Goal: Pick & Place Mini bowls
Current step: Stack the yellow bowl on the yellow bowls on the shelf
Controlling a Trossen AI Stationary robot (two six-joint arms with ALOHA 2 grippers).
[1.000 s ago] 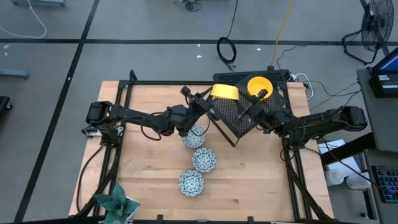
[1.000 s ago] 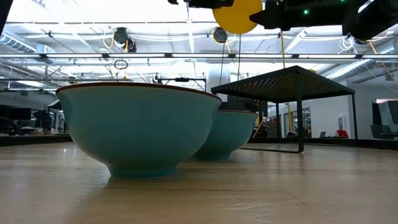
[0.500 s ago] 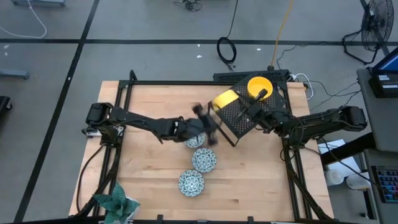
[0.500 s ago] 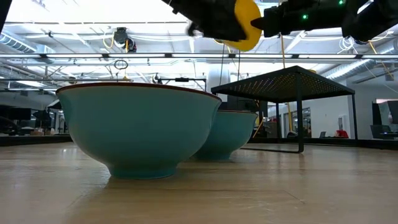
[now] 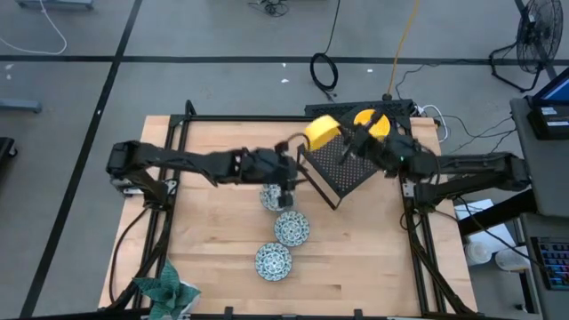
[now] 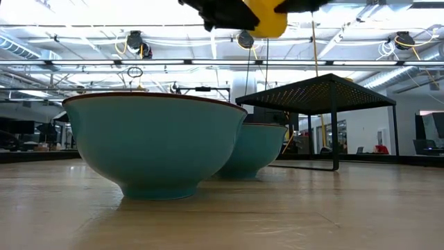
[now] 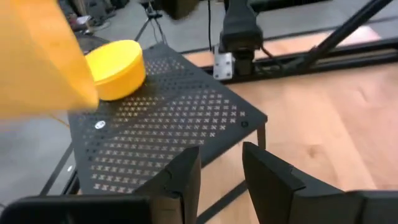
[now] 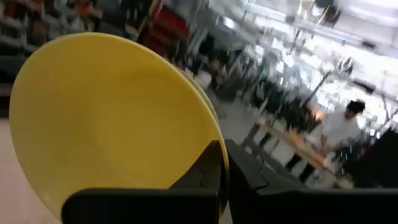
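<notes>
My right gripper (image 8: 227,177) is shut on a yellow mini bowl (image 8: 112,118). From above it (image 5: 356,140) is over the black stand (image 5: 356,173), between a yellow bowl (image 5: 320,132) at the stand's left corner and another (image 5: 369,123) that it partly covers. Which of these it holds, I cannot tell from above. In the low view a yellow bowl (image 6: 267,17) is high above the stand. One yellow bowl (image 7: 115,61) sits on the stand's top. My left gripper (image 7: 221,177) is open and empty, above the farthest (image 5: 274,197) of three patterned bowls standing on the table. My right gripper pinches the yellow bowl by its rim (image 8: 208,149), one finger (image 8: 208,171) on the inner side and the other outside. The bowl is lifted clear and tilted. Its hollow faces the wrist camera, with the room behind it.
Two more patterned bowls (image 5: 292,228) (image 5: 273,261) stand in a row toward the near edge. A green cloth (image 5: 164,289) lies at the near left corner. Black frame rails (image 5: 178,178) run along the table's left and right sides. Bare wood lies left of the bowls.
My left gripper has swung quickly from the yellow bowl at the stand's left corner toward the near edge, ending over the farthest patterned bowl. My right arm has shifted toward the far edge and left, and it has risen almost out of the low view.
</notes>
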